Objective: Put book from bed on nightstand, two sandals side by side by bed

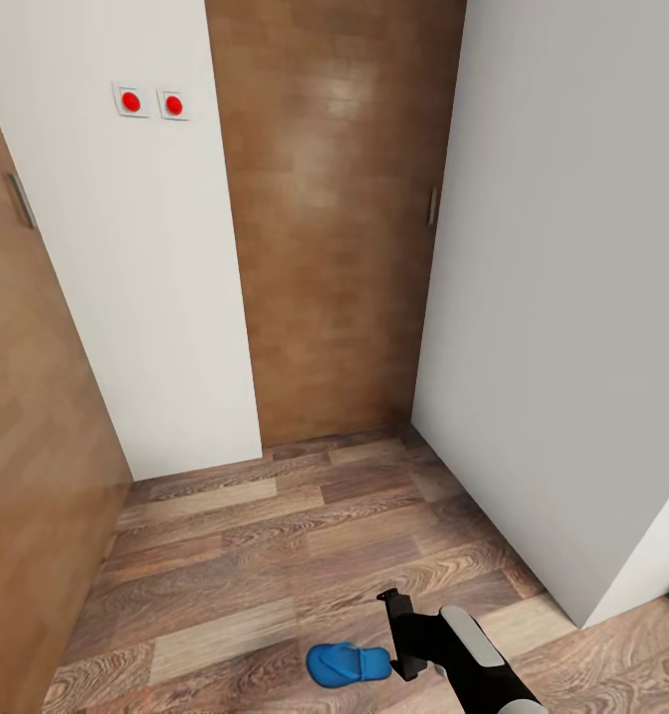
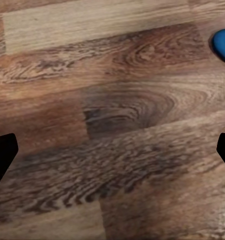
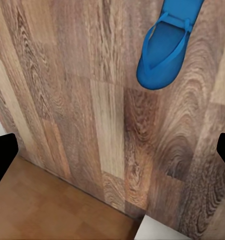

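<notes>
A: Surroundings?
B: Wood-plank floor (image 1: 275, 535), white walls (image 1: 156, 278), a tan wooden door (image 1: 334, 218) straight ahead. Two red buttons (image 1: 152, 102) are mounted on the left wall.

A: Task item location?
B: One blue sandal (image 1: 347, 662) lies flat on the floor, just beside the right arm's gripper (image 1: 401, 635). The right wrist view shows the same sandal (image 3: 167, 47) with its strap facing up.

A: Gripper condition?
B: Right gripper: fingers (image 3: 1, 162) spread wide, nothing between them. Left gripper: fingers (image 2: 1, 157) equally wide apart, empty, above bare floor.
</notes>
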`<state>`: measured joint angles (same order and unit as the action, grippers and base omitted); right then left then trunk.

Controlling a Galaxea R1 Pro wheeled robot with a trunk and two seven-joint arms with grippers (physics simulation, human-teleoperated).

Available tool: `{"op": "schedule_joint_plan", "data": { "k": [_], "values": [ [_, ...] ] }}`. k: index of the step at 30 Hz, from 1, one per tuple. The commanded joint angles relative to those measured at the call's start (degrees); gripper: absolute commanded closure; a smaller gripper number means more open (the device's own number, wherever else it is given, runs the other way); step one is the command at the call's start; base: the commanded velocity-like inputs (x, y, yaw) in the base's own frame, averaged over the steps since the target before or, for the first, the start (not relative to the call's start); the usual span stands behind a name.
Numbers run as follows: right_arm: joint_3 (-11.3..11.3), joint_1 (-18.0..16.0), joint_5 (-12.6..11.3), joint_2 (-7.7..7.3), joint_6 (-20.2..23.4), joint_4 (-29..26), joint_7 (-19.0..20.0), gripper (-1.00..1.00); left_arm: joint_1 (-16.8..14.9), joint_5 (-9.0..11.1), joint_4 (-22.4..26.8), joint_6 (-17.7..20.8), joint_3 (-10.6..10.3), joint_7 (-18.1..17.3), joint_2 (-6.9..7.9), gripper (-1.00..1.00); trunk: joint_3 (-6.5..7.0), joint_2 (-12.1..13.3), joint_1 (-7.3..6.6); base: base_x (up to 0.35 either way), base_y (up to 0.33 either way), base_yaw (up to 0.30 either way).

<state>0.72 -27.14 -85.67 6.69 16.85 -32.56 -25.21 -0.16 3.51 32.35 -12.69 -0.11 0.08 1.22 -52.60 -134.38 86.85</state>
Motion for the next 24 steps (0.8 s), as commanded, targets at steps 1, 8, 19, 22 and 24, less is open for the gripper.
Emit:
{"op": "schedule_joint_plan", "data": {
  "k": [1, 8, 19, 22, 24],
  "values": [
    [0.07, -0.01, -0.29, -0.01, 0.03, -0.08, -0.36, -1.0, -0.02, 0.36, -0.01, -0.15, -0.06, 0.01, 0.01, -1.0, -0.24, -0.44, 0.21, 0.0, 0.0, 0.0],
    [0.07, -0.01, -0.29, -0.01, 0.03, -0.05, -0.36, -1.0, -0.02, 0.36, -0.01, -0.14, -0.06, 0.01, 0.01, -1.0, -1.5, -3.24, 1.75, 0.0, 0.0, 0.0],
    [0.07, -0.01, -0.29, -0.01, 0.03, -0.04, -0.34, -1.0, -0.03, 0.28, 0.51, -0.16, 0.07, -0.11, 0.08, -1.0, -2.39, -5.25, 2.85, 0.0, 0.0, 0.0],
    [0.07, -0.01, -0.29, -0.01, 0.03, -0.04, -0.36, -1.0, -0.02, 0.24, 4.43, 0.1, 0.16, 0.03, 0.16, -1.0, -2.39, -5.25, 2.85, 0.0, 0.0, 0.0],
    [0.07, -0.01, -0.29, -0.01, 0.03, -0.04, -0.36, -1.0, -0.02, 0.22, 8.9, 0.31, 0.18, 0.1, 0.22, -1.0, -2.39, -5.25, 2.85, 0.0, 0.0, 0.0]
  ]
}}
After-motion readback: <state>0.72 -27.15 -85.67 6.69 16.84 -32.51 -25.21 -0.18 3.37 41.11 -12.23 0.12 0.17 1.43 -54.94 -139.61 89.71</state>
